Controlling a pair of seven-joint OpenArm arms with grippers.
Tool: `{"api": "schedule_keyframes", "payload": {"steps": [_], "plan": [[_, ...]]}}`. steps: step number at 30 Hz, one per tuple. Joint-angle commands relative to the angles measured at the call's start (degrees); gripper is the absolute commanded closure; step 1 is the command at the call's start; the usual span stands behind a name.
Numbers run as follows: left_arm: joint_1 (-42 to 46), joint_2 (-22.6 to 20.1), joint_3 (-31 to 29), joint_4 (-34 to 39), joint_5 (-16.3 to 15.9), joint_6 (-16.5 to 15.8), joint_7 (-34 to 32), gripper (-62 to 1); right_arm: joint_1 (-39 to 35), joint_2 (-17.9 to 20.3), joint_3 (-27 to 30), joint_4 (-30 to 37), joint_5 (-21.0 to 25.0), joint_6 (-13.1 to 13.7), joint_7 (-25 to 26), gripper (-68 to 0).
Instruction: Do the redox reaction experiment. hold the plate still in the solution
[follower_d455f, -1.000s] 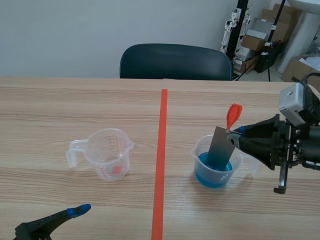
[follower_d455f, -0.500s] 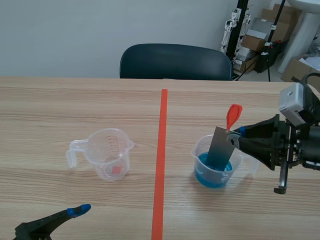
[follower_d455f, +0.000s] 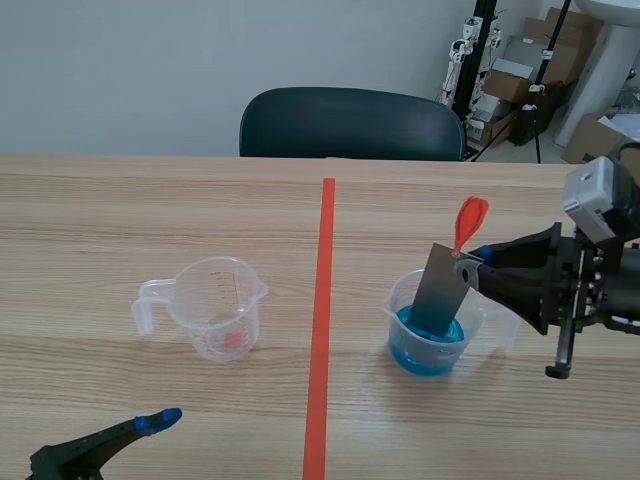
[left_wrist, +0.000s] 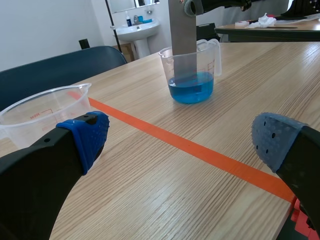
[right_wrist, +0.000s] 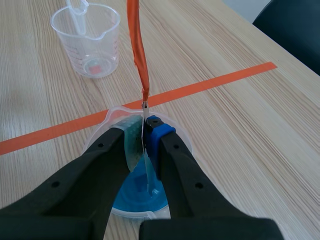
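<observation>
Grey metal, thin and flat: that's the plate (follower_d455f: 442, 292), standing tilted in the clear plastic beaker (follower_d455f: 402, 300) on the right half of the bench (follower_d455f: 120, 210). Its lower end sits down in the blue solution (follower_d455f: 425, 352). My right gripper (follower_d455f: 470, 268) is clamped on the plate's upper corner, one pad on each face. The grip is just below the orange-red tag (follower_d455f: 469, 221) that sticks up from the top. In the right wrist view the plate shows edge-on, a thin line running from between the fingers into the liquid.

I judge this sheet to be stiff and light, so weight is no worry. It looks smooth, though, and will be slick wherever it is wet. The dry top is the place to hold, pinched across the flat faces as I have it. A corner grip could let the plate pivot, so I want firm pressure and no wrist movement. The beaker looks light too, and a sideways push from the plate might slide or tip it. I cannot tell whether the plate touches the rim.

My left gripper (left_wrist: 181, 137) has its fingers apart with nothing between them. It sits low at my near edge of the bench. The empty measuring cup (follower_d455f: 215, 305) stands ahead of it, across the tape line from the beaker.
</observation>
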Motion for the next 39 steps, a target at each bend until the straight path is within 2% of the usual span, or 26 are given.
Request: {"api": "schedule_keyframes", "payload": {"steps": [1,4,39], "plan": [[0.15,-0.04,0.04,0.76,-0.39,0.24,-2.64,-60.2,0.68,0.33,0.83,0.17,0.9,0.48,1.03,-0.4],[0.15,-0.04,0.04,0.76,-0.39,0.24,-2.64,-60.2,0.68,0.33,0.83,0.17,0.9,1.09,1.03,-0.4],[0.15,-0.04,0.04,0.76,-0.39,0.24,-2.64,-60.2,-1.25,0.31,0.81,0.17,1.51,1.27,0.85,-0.4]]}}
